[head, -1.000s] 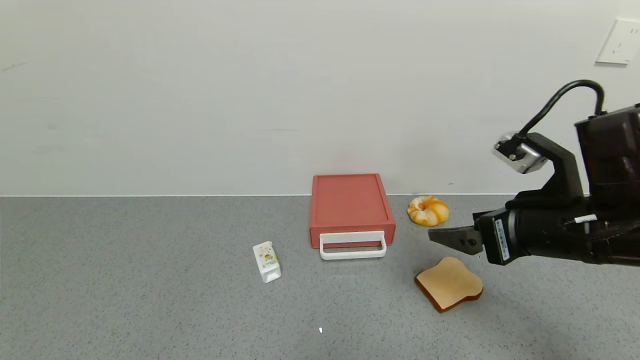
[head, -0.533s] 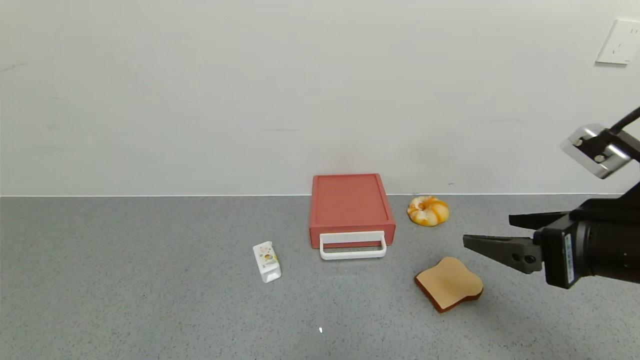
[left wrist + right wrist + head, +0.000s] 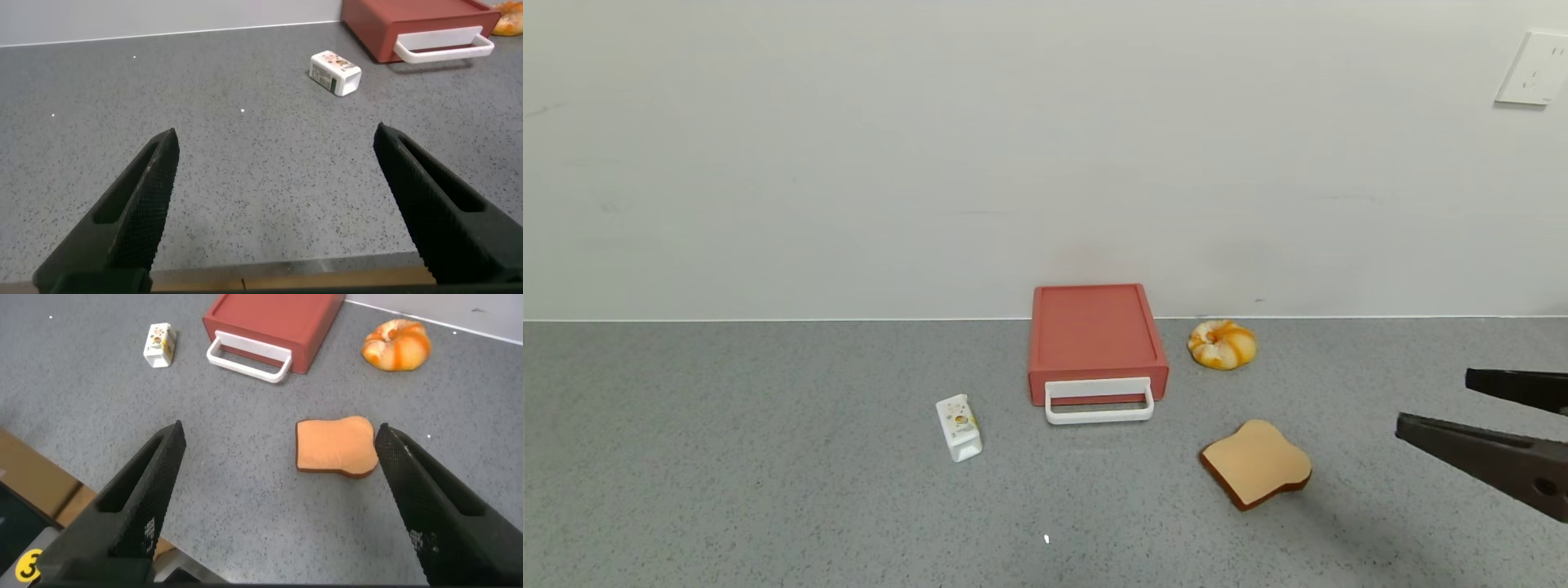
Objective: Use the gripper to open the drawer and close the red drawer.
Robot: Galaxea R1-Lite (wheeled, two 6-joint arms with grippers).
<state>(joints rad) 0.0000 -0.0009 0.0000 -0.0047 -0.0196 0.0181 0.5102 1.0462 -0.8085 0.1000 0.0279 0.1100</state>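
Red drawer (image 3: 1097, 343) sits apparently closed against the desk's (image 3: 727, 457) back wall; right pincer (image 3: 1462, 406), spread open at the far right, should hook the white handle (image 3: 1099, 401) squarely, pulling straight.

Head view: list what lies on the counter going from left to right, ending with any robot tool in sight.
Small white carton → red drawer with its white handle → orange bun → slice of toast → right tool, open, at the right edge.
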